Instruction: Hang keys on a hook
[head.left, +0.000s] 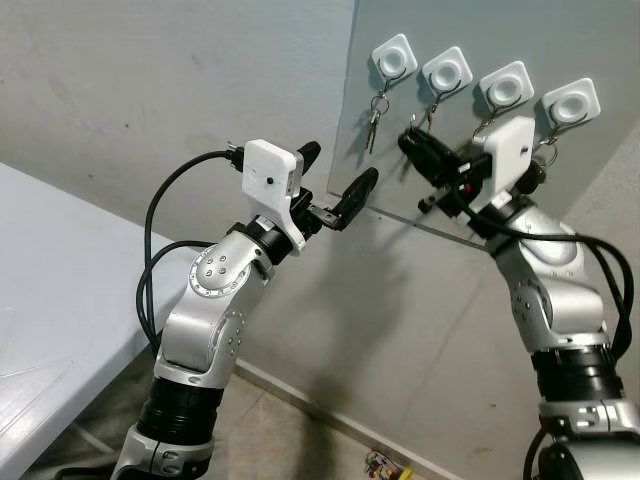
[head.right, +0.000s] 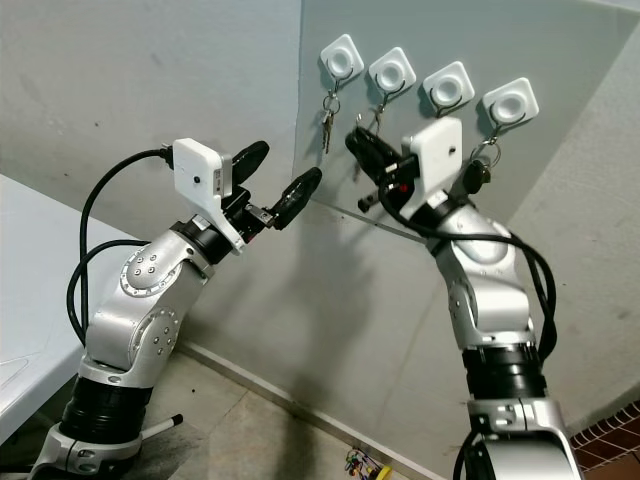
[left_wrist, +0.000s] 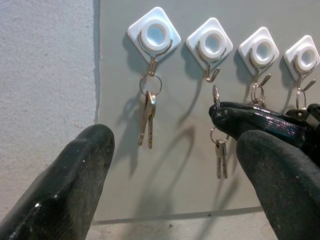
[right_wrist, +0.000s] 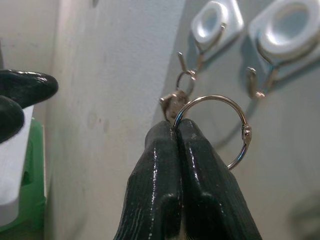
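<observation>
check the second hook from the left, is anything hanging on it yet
No, the second hook is bare; the right gripper holds the key ring just below it.

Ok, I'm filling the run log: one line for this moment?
right gripper: shut on key ring | near second hook, free | first hook: keys hung | left gripper: open, idle

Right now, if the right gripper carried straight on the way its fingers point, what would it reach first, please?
Probably the keys on the first hook from the left. The right gripper, shut on the key ring, aims past the empty second hook, towards those keys; depth is hard to judge.
</observation>
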